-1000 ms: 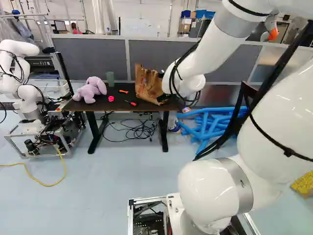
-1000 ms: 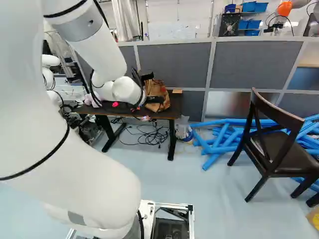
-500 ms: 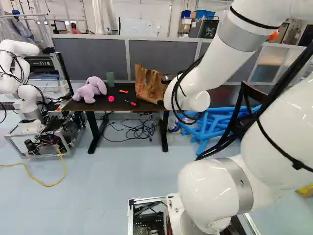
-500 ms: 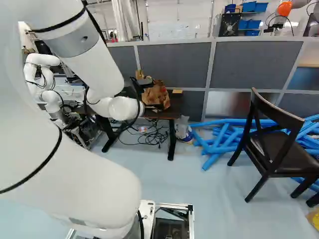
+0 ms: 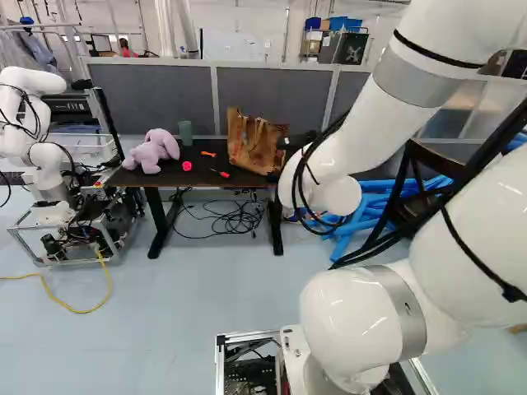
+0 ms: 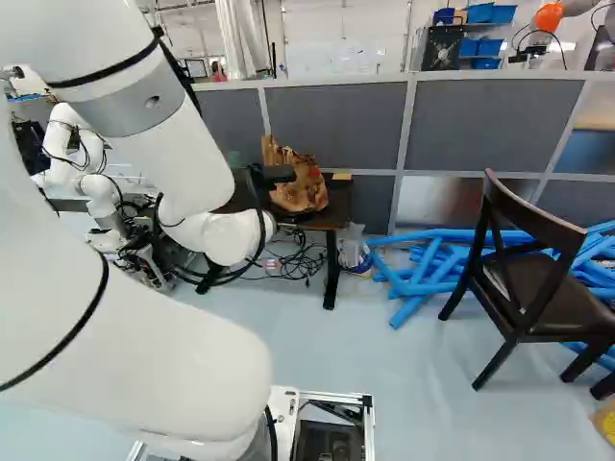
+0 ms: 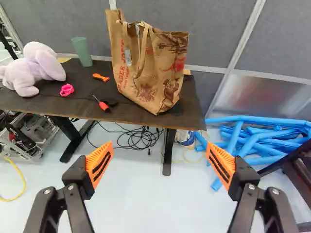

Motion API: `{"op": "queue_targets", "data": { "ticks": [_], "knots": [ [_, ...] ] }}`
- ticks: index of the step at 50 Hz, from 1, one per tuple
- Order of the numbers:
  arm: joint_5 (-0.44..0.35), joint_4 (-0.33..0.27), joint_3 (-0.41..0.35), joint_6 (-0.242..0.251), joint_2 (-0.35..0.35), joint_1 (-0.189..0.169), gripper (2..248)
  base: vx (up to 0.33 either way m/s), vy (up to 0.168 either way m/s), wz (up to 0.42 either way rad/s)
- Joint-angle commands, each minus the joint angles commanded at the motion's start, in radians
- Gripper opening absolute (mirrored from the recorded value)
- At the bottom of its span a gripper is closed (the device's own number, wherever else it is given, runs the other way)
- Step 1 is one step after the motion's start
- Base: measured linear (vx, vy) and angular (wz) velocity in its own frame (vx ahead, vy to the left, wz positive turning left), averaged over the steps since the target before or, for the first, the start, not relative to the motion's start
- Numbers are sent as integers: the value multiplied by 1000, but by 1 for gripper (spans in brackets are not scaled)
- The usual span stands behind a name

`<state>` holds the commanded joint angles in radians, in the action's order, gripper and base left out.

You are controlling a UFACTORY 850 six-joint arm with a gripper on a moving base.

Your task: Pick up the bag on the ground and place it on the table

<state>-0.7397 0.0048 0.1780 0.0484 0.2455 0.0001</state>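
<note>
My gripper (image 6: 279, 175) is in front of the bag in the right base view, partly hidden by the wrist. In the wrist view the gripper (image 7: 160, 165) stands wide open, nothing between its orange pads. Ahead of it, a brown paper bag (image 7: 148, 68) with handles and red print stands on the dark table (image 7: 48, 104), near its right end and leaning slightly. A gap separates fingers and bag. The left base view also shows the bag (image 5: 251, 144) on the tabletop.
On the table: a purple plush toy (image 7: 36, 70), green cup (image 7: 82, 51), pink item (image 7: 67, 90), orange-handled tool (image 7: 101, 77) and red screwdriver (image 7: 101, 104). Blue tubes (image 6: 432, 269) and a dark chair (image 6: 538, 269) are on the right. Another robot (image 5: 33, 132) stands left.
My arm has drawn the gripper back from the bag, to the right in the left base view. The bag stays on the table. The base has not moved.
</note>
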Motion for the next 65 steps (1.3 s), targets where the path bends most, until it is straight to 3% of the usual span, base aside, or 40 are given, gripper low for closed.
{"op": "queue_targets", "data": {
  "ticks": [30, 65],
  "knots": [
    [-114, -4, -78, -41, 29, 0, 247, 0, 0, 0],
    [-133, -5, -91, -48, 34, 0, 247, 0, 0, 0]
  ]
}}
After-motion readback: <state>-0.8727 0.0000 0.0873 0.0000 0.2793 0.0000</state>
